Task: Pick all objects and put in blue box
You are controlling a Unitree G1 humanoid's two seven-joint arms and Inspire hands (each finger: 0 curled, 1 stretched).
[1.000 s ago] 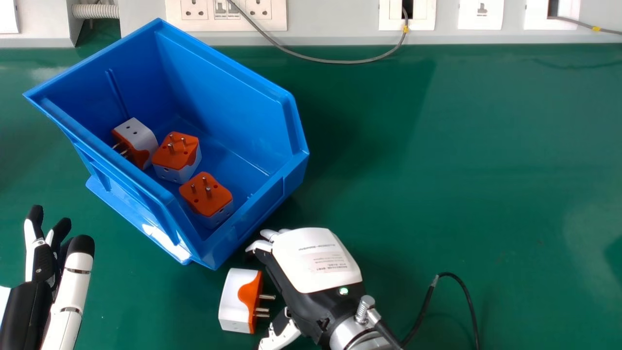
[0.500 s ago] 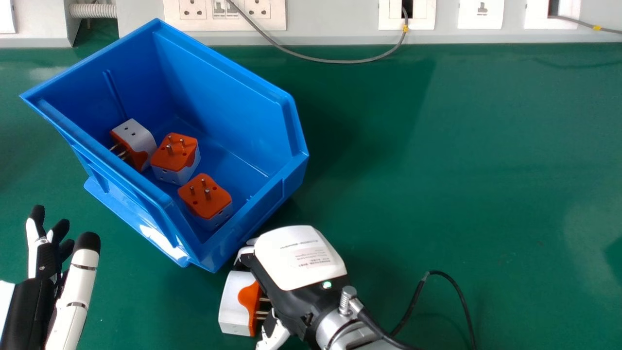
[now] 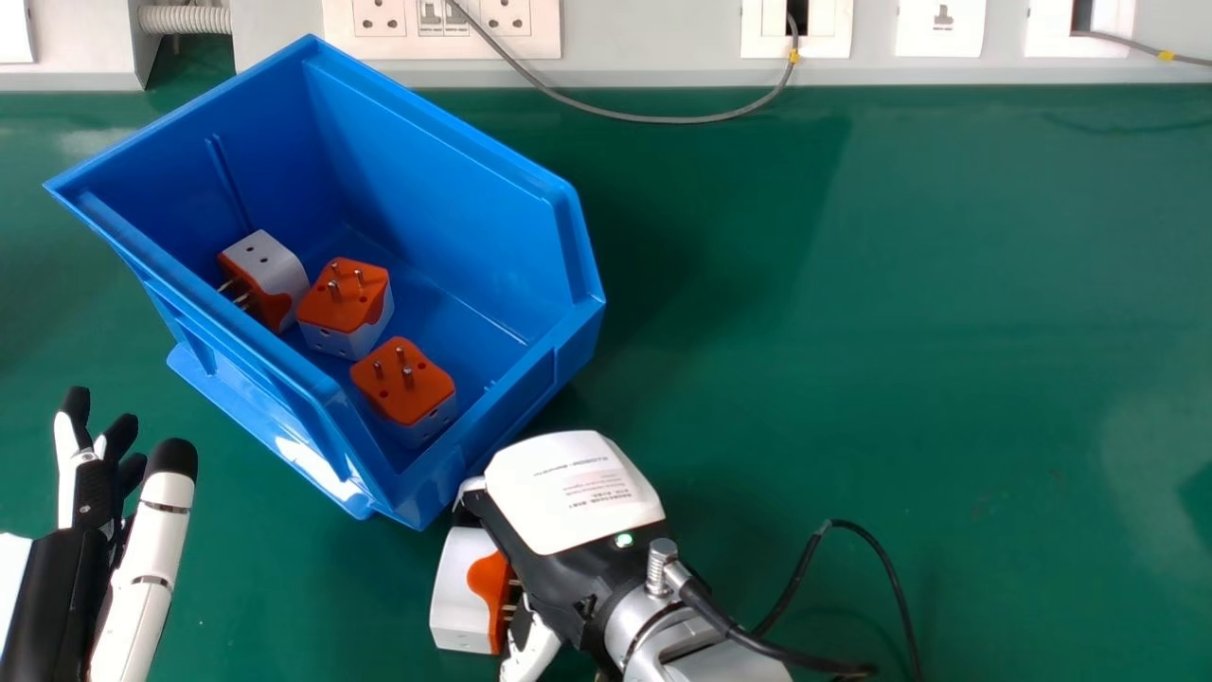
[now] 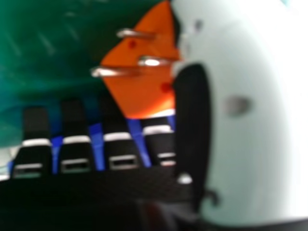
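Blue box (image 3: 431, 180) is holding three plugs (image 3: 343, 296), while one remaining plug (image 3: 461, 597) is lying nearby on the surface (image 3: 852, 332), between the right hand's (image 3: 573, 493) open fingers (image 4: 74, 115) and thumb (image 3: 532, 654), with the left hand (image 3: 151, 549) resting open.

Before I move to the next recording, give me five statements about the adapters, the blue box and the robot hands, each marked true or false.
1. Three adapters lie inside the blue box. True.
2. The adapter outside the box has its pins pointing toward the box. False: they point toward the right robot hand.
3. The right robot hand is beside the near corner of the box, partly over the outside adapter's pin side. True.
4. The left robot hand is holding an adapter. False: the left robot hand is empty, at the head view's left edge.
5. All the adapters in the box have their pins facing up. False: one has its pins pointing sideways.
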